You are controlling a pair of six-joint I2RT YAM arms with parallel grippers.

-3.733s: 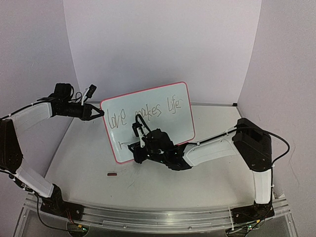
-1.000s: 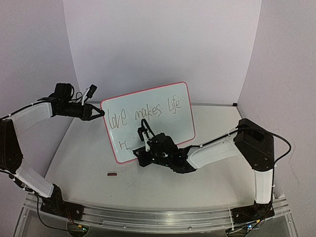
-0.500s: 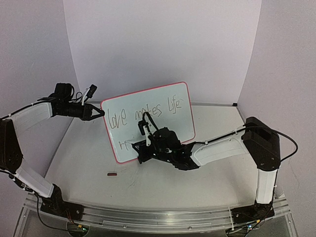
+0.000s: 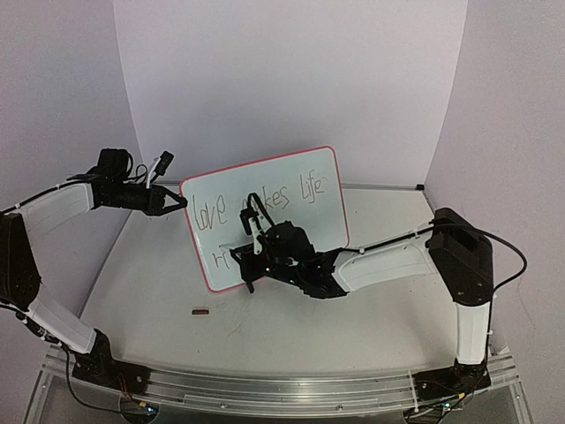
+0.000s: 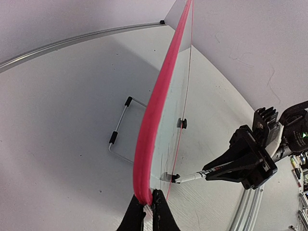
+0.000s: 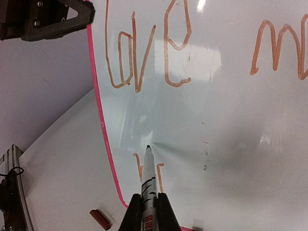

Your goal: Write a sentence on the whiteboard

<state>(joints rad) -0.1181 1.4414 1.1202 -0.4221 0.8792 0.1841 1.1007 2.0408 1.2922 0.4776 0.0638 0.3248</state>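
Right wrist view: the right gripper (image 6: pixel 148 204) is clenching a black-and-white marker (image 6: pixel 148 168), its tip at the glossy white, pink-framed whiteboard (image 6: pixel 231 120), which is standing mid-way across the white table (image 4: pixel 380 340), below the thin handwritten sentence (image 6: pixel 144 53). At left, the left gripper (image 5: pixel 147 208) is pinching the board's frame edge.

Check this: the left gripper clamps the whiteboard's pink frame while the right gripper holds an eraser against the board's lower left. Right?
Not an eraser: the right gripper holds a marker, its tip at the whiteboard's lower left, as the right wrist view shows. The left gripper does clamp the pink frame.
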